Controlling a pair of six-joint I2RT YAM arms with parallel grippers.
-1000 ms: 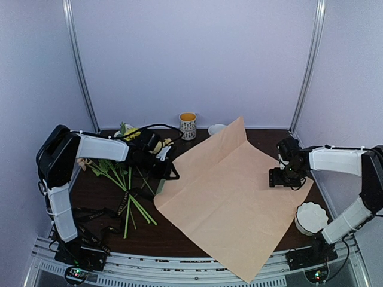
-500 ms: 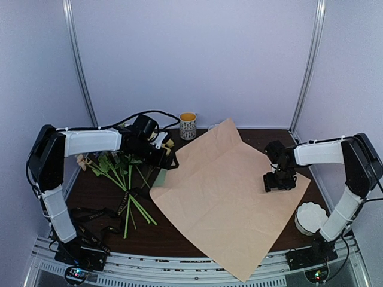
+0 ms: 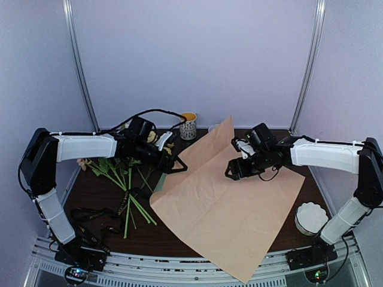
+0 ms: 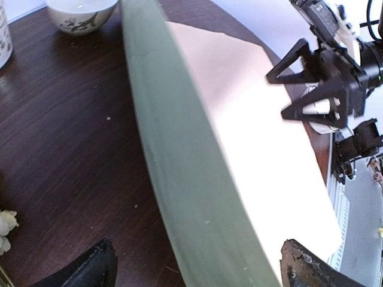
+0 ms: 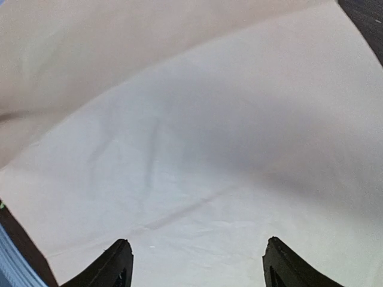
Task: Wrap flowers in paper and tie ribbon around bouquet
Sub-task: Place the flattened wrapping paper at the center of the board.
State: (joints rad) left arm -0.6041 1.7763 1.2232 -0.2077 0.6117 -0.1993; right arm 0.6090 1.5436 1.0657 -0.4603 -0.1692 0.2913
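At the lower left of the overhead view, the ribbon (image 3: 99, 216) is seen lying loose and crumpled on the dark table (image 3: 176, 234), close to the left arm's base. At the lower right, a white scalloped stack (image 3: 311, 218) is set just beside the near right edge of the paper (image 3: 233, 209).

The paper is spread across the middle of the frame with its peach face upward, and its nearest corner is carried past the table's front edge. Its far corner is lifted toward the upper centre.

To the left of the paper, the flowers (image 3: 122, 179) are laid on the table, with the green stems pointed toward the bottom of the frame and the blooms toward the upper left. They are not on the paper.

The left gripper (image 3: 175, 165) is placed at the paper's left edge. In the left wrist view its fingers (image 4: 96, 269) are seen spread wide, and the raised edge, with its sage-green underside shown, is passed between them without being pinched.

The right gripper (image 3: 234, 170) is held over the upper middle of the sheet. Its fingertips (image 5: 116, 263) are spread apart above the peach face, and nothing is gripped; whether the sheet is touched cannot be told.

Farthest back, a mug (image 3: 188, 125) is stood by the rear wall, and a small bowl (image 4: 81, 12) is seen beside it.
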